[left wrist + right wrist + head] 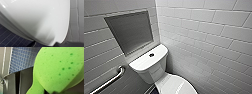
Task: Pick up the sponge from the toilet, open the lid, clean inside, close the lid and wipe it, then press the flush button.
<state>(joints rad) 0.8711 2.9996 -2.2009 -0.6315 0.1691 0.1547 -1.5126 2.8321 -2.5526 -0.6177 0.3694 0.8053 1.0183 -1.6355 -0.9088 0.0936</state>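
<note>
The sponge [58, 68] is off the toilet [159, 72]. In the right wrist view it sits close against the camera, bright green and pocked, with dark blue floor tiles [21, 59] showing past it. It touches no surface, so the right gripper [53, 92] is most likely clamped on its narrowed lower end, though the contact itself is mostly hidden. Carried like this, the pad's broad face stays free for wiping.

In the head view the toilet stands in the corner of two white-tiled walls. Its tank is against the wall with the recessed niche [130, 31], and a metal grab bar [109, 81] is fixed lower on that wall. The flush button [151, 55] lies in the centre of the tank top, with nothing touching it. The lid [179, 86] looks closed over the bowl.

The left wrist camera looks at a curved, glossy white surface [37, 18] from very near, which I take to be that lid. This puts the left arm close by, probably so it can lift the lid. A dark sliver at that view's edge seems to be the left gripper [67, 45]. I cannot tell whether it is open or closed, or whether it touches the porcelain.

By my reading the pick-up is done, and opening the lid is the step in hand.
</note>
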